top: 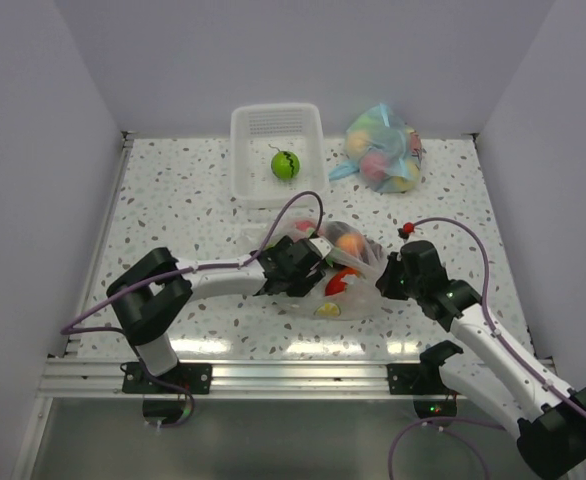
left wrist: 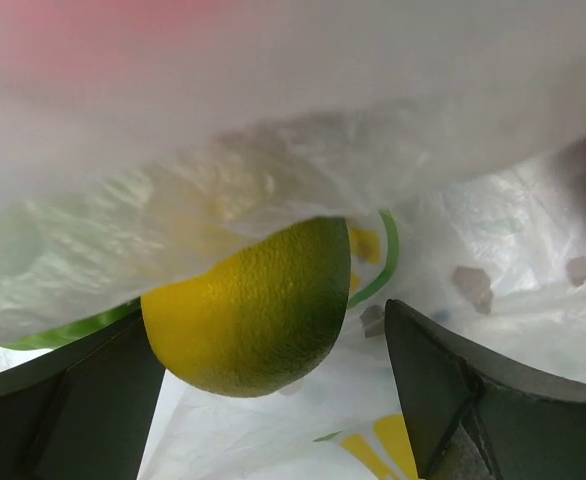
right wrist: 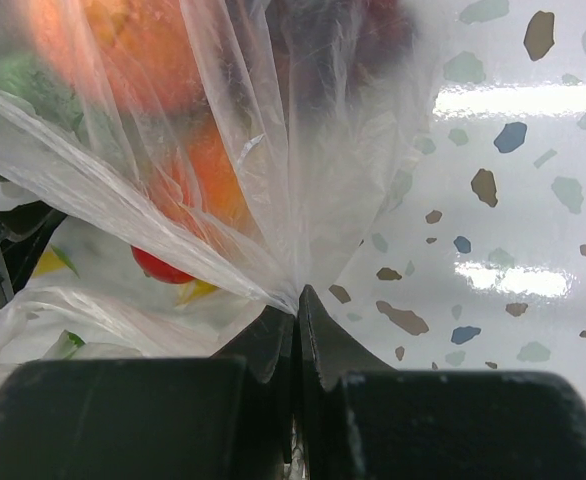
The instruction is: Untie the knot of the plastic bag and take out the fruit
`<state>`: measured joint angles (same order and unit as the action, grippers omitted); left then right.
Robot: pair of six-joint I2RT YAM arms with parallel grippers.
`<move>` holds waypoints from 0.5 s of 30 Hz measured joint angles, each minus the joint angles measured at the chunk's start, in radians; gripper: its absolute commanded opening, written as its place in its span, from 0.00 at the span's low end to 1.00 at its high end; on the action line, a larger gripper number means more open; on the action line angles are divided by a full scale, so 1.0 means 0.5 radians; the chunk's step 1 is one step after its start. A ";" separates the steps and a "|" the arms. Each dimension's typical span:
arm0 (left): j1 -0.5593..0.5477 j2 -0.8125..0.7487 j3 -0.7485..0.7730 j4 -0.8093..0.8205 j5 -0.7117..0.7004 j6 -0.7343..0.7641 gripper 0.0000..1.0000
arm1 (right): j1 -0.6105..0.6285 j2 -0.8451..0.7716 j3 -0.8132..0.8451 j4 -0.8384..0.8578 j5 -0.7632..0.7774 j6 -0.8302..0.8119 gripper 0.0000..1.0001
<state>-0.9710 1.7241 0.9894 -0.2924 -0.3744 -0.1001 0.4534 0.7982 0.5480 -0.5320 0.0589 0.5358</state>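
Inside the crinkly plastic bag (left wrist: 273, 170), a pebbled yellow-green lemon (left wrist: 248, 315)

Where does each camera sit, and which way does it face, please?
Top external: above, behind the bases, facing down at the table; both arms show, left gripper in the bag, right gripper at its edge.
Left wrist: inside the bag, facing a yellow-green fruit between open fingers.
Right wrist: low, facing the bag its shut fingers pinch.
Shared: the bag.
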 measured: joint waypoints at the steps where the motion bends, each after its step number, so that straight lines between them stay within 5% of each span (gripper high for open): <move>1: 0.001 -0.001 -0.002 0.015 0.001 -0.017 0.90 | 0.000 0.003 -0.001 0.002 -0.002 0.002 0.00; 15: 0.066 -0.085 -0.008 0.262 0.004 -0.202 0.85 | 0.000 -0.010 -0.002 0.005 -0.003 0.007 0.00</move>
<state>-0.9379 1.6817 0.9855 -0.1616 -0.3725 -0.2012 0.4534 0.7933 0.5472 -0.5297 0.0574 0.5392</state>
